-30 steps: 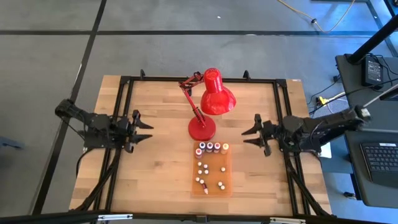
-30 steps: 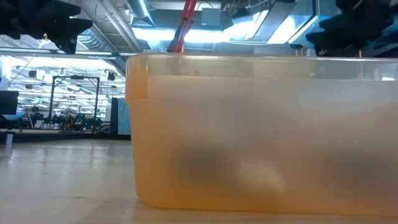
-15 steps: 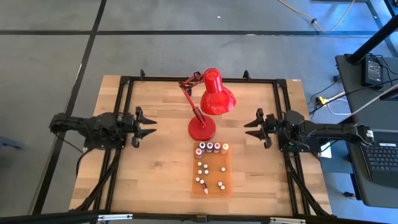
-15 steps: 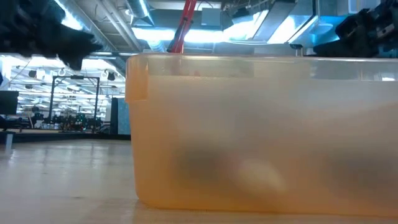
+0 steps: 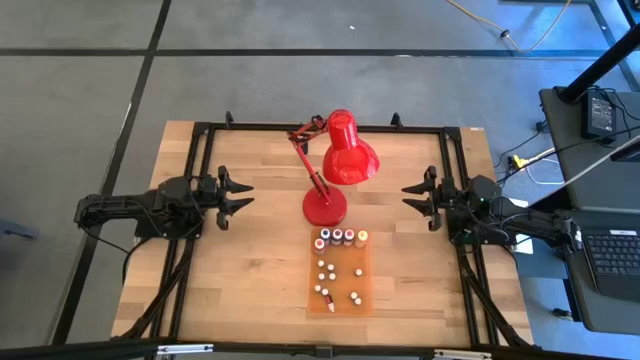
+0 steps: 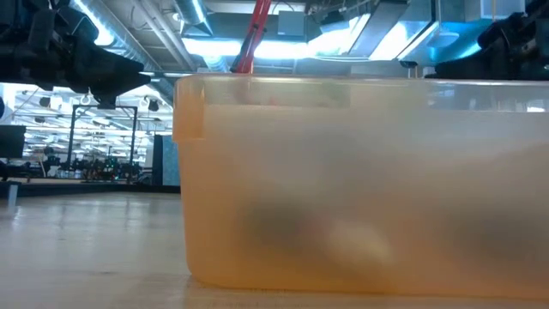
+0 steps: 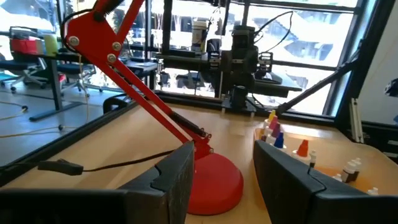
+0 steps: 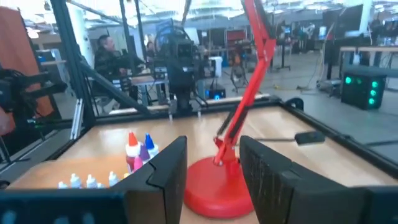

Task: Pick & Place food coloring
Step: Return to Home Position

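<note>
Several tiny food coloring bottles (image 5: 338, 258) with white caps sit in a flat translucent orange tray (image 5: 340, 304) at the table's near middle; a row of larger ones with coloured caps stands at the tray's far end, others lie scattered. The left wrist view shows some (image 7: 273, 132), as does the right wrist view (image 8: 138, 148). My left gripper (image 5: 240, 195) is open at the table's left, raised, pointing right. My right gripper (image 5: 408, 199) is open at the table's right, pointing left. Neither is near the bottles.
A red desk lamp stands on its round base (image 5: 324, 207) between the grippers, with its shade (image 5: 348, 155) toward the far side. The orange tray's wall (image 6: 360, 180) fills the low view. Black frame rails (image 5: 200, 150) run around the table's edges. Bare wood lies on both sides of the tray.
Both arms have straightened. My left gripper has lowered and shifted slightly toward the far edge. My right gripper has moved toward the table's far edge and right side. Both stay open. The bottles and the lamp have not moved.
</note>
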